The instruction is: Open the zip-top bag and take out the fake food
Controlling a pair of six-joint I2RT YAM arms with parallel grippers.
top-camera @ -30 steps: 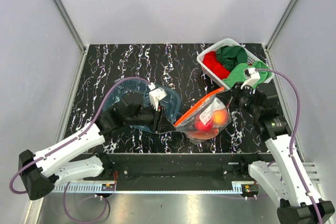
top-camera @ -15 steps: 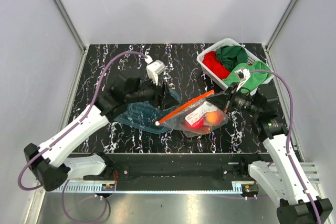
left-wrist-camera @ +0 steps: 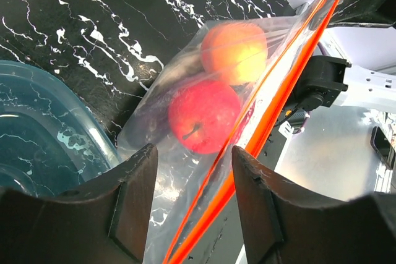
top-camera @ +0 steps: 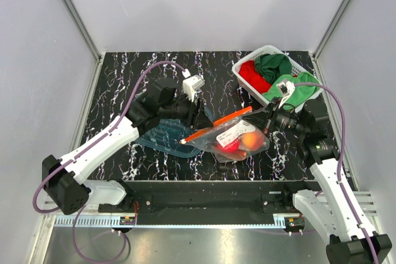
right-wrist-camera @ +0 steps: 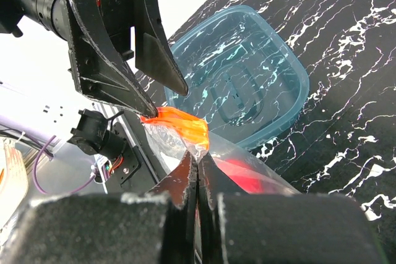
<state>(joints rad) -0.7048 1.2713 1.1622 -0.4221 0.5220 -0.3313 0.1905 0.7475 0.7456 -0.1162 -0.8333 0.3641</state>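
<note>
Black table (top-camera: 124, 78) beneath a likely limp, slippery zip-top bag (top-camera: 218, 146): right fingers (right-wrist-camera: 180, 183) clamp its clear film by the stiffer zip strip (top-camera: 216, 127), left fingers (left-wrist-camera: 133, 196) apart beside it.

The zip-top bag (top-camera: 230, 129) holds the fake food (top-camera: 250, 140), right of the tub (top-camera: 162, 135).

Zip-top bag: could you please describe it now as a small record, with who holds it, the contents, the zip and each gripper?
held by: right gripper, shut on the zip-top bag beside its orange zip strip
left gripper: open, fingertip close to the strip's middle
contents: red fruit and orange-peach fruit, both inside
zip: looks closed, not certain
nearby: blue tub
</note>
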